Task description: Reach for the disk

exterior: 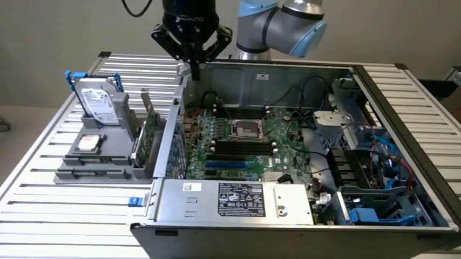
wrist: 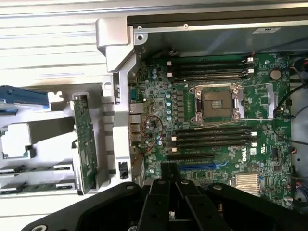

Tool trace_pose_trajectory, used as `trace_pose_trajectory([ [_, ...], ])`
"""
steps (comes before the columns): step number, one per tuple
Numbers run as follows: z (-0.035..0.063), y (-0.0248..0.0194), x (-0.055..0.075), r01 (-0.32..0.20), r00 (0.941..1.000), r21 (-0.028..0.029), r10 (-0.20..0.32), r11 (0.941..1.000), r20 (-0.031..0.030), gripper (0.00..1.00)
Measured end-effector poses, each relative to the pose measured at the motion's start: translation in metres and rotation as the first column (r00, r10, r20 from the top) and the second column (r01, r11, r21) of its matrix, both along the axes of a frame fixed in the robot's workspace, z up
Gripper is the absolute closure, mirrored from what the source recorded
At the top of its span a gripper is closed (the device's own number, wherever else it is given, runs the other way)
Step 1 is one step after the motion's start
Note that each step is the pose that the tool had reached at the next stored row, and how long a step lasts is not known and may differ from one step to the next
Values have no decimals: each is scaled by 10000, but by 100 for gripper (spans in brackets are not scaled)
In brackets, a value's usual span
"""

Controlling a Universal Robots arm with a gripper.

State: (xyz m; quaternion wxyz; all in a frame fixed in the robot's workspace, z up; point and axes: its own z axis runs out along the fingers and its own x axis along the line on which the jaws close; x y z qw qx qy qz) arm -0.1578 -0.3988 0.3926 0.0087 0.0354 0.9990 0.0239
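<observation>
My gripper [exterior: 193,73], fingers closed on nothing, hangs above the case wall [exterior: 167,141]. I'd stay high crossing toward the upright disk [exterior: 97,100] near the worktop's edge.

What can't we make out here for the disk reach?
- Disk, exterior view: lower part hidden inside the grey holder; label print too small to read.
- Disk, wrist view: cut off by the frame edge beyond its blue rail.
- Card, exterior view: seen nearly edge-on; its parts too small to tell.
- End effector, wrist view: its black body covers part of the board.
</observation>
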Motion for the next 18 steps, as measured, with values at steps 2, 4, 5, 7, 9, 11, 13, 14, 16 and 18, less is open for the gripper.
trace_pose_trajectory([
  [2, 0, 0, -90, 0, 10000, 1, 0, 10000, -11, 89],
  [4, 0, 0, -182, 0, 10000, 0, 0, 10000, -24, 89],
  [5, 0, 0, -225, 0, 10000, 1, 0, 10000, -29, 89],
  [7, 0, 0, -319, 1, 10000, 0, -1, 10000, -46, 89],
  [9, 0, 0, -408, 0, 10000, 0, 0, 10000, -62, 89],
  [11, 0, 0, -499, 1, 10000, 0, -1, 10000, -76, 89],
  [13, 0, 1, -588, -1, 10000, 0, 1, 10000, -84, 89],
  [14, 0, 4, -637, 0, 10000, -1, 0, 10000, -89, 89],
  [16, -2, 29, -727, 0, 10000, 1, 0, 10000, -90, 89],
  [18, -9, 70, -817, 1, 10000, 2, -1, 10000, -89, 89],
])
